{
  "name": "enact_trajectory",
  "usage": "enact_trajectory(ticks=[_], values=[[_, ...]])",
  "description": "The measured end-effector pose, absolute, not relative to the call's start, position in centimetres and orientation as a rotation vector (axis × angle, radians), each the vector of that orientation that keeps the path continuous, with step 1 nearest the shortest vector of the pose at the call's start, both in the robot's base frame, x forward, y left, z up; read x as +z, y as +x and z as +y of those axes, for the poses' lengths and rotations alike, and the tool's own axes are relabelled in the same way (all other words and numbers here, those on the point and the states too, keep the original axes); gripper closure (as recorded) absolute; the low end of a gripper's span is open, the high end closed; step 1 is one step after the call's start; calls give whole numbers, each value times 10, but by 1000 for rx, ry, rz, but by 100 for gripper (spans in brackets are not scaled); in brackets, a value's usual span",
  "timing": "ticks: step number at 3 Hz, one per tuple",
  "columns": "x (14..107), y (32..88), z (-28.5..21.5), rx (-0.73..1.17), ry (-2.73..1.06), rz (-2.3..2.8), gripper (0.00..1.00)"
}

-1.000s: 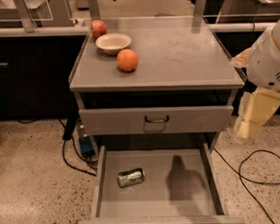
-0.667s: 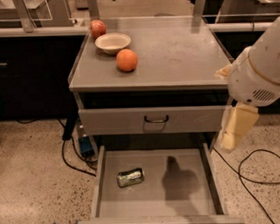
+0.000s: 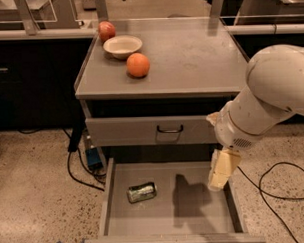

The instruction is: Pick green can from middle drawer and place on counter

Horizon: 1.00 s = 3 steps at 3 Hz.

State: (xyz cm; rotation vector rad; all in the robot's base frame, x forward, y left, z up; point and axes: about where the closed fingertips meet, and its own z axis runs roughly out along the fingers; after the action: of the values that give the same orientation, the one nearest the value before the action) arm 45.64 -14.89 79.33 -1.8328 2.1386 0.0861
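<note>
Green can [image 3: 142, 192] in mid drawer [image 3: 195, 219], tool [image 3: 218, 177] above

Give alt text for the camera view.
The gripper hangs over the right side of the open middle drawer, apart from the green can lying left on its floor. An orange, bowl and red fruit sit on the counter.

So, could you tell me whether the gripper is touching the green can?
Apart. The camera view shows the gripper at the right side of the middle drawer, with bare floor between it and the green can.
</note>
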Motion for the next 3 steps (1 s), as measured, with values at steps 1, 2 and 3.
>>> enact_trajectory(ticks=[1,2,3], values=[[793,456,-149,86,-1833,2139,0],[789,457,-144,97,-1848,2108,0],[771,460,-131,126,-1883,2049,0]])
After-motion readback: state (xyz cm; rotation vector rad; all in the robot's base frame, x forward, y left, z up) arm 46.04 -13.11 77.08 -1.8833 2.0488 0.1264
